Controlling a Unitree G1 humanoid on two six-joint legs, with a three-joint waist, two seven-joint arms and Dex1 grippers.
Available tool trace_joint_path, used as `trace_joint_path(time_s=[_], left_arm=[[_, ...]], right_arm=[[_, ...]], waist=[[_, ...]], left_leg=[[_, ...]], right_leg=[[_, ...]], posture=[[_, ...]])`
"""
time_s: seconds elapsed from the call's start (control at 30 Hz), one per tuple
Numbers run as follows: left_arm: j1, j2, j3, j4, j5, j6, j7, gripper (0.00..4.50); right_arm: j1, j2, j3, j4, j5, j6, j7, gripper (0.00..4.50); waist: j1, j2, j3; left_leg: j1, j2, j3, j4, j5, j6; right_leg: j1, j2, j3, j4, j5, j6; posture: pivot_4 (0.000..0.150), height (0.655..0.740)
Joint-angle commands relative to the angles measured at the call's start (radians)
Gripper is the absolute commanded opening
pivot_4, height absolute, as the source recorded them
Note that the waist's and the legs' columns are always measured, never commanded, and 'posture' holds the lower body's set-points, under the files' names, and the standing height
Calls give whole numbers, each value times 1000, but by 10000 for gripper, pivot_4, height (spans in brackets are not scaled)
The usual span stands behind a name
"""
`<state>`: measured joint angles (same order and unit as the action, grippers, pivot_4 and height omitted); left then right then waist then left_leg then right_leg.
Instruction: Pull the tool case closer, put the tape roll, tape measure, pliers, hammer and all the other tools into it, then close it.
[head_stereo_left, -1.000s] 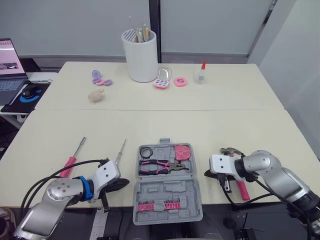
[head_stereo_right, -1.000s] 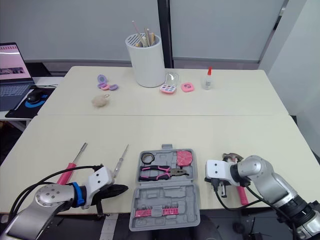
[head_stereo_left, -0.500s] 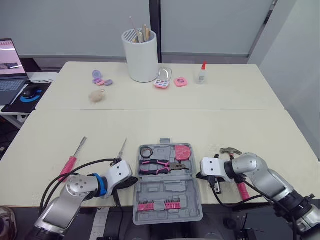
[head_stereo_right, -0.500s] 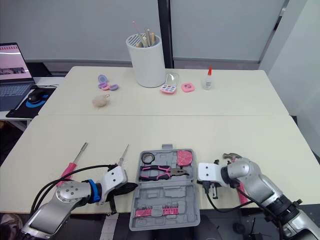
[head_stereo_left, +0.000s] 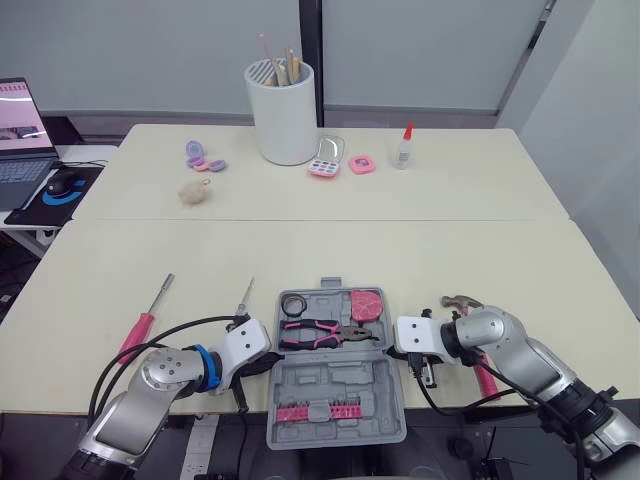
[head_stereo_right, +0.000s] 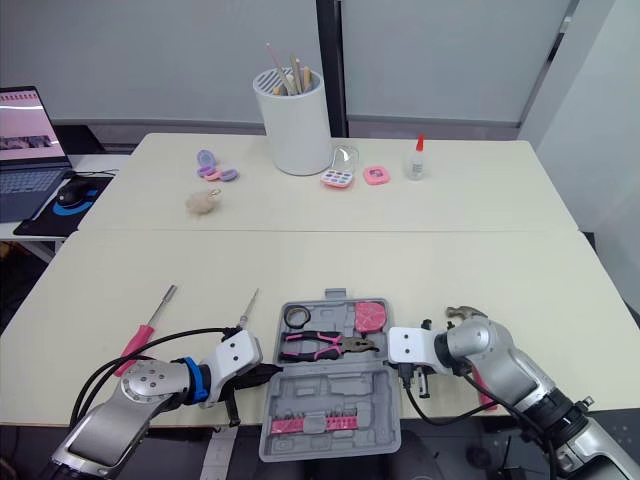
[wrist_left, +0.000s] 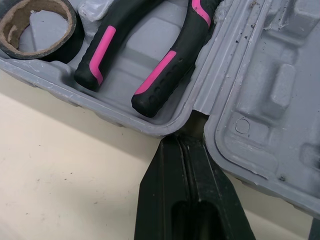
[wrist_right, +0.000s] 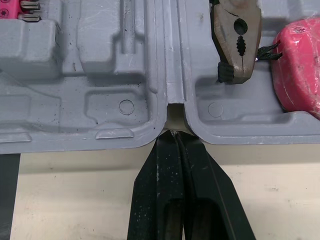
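An open grey case lies at the near edge of the worktop. Its far half holds a tape roll, pliers and a pink tape measure. The left pincer, fingers pressed together and holding nothing, touches the hinge notch on the case's left side. The right pincer, likewise closed and empty, meets the notch on the right side. A hammer lies just right of the case. Two screwdrivers lie to its left.

Head high; wrists seemingly hugging case
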<state>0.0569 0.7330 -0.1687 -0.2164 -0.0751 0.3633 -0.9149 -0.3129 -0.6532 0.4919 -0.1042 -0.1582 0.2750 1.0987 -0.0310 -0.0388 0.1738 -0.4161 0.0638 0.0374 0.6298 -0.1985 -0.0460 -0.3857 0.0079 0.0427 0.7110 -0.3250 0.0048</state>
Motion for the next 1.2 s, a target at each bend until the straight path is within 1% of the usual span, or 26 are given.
trace_joint_path(time_s=[0.03,0.4,0.8,1.2], left_arm=[[-27,-32,-34,-11,-4,-13,0,0],[-119,-59,-38,71,35,-41,4,0],[-236,-91,-48,201,85,-102,21,0],[-294,-114,-42,299,121,-160,27,0]], right_arm=[[-15,38,-8,-25,24,-15,-10,142],[-47,79,-32,31,13,-36,-48,142],[-107,119,-60,130,6,-57,-75,142],[-143,141,-75,201,1,-90,-100,142]], waist=[[0,0,0],[0,0,0],[0,0,0],[0,0,0]], left_leg=[[0,0,0,0,0,0],[0,0,0,0,0,0],[0,-1,0,1,0,0],[0,-1,0,0,0,0]], right_leg=[[0,0,0,0,0,0],[0,2,0,1,0,0],[0,3,0,1,0,0],[0,3,0,1,0,0]], posture=[[1500,7400],[1500,7400],[1500,7400],[1500,7400]])
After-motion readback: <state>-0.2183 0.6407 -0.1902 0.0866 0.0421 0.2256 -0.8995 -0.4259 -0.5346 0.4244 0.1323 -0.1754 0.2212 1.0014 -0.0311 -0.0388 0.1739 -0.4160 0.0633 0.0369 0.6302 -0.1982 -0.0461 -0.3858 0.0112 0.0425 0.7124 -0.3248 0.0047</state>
